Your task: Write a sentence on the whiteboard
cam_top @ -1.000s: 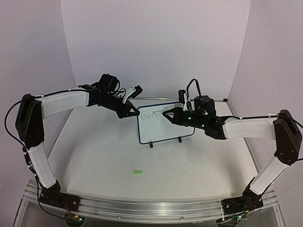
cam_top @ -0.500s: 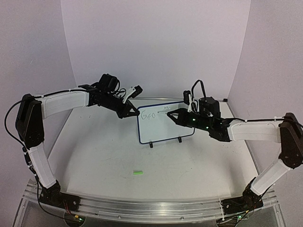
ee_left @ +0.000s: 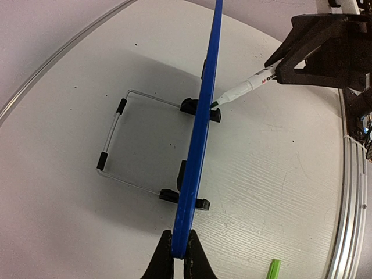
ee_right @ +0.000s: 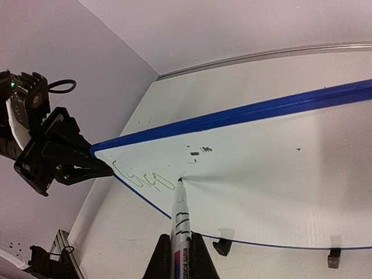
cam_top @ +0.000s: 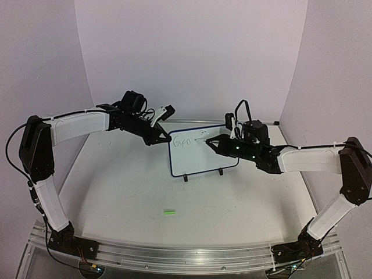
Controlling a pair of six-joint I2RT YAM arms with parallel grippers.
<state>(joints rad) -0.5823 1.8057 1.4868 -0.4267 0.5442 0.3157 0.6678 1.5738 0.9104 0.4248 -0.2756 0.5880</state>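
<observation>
The whiteboard stands upright on two black feet at the back of the table; in the left wrist view it shows as a blue edge. My left gripper is shut on the whiteboard's upper left corner. My right gripper is shut on a white marker. The marker's tip touches the board face just right of the sentence, which is a few green letters near the top left corner.
A green marker cap lies on the table in front of the board. A wire stand props the board from behind. Flat walls close in the back and both sides.
My right gripper has shifted a little right and down along the board with the marker. The green writing has grown slightly. The left arm has not moved.
</observation>
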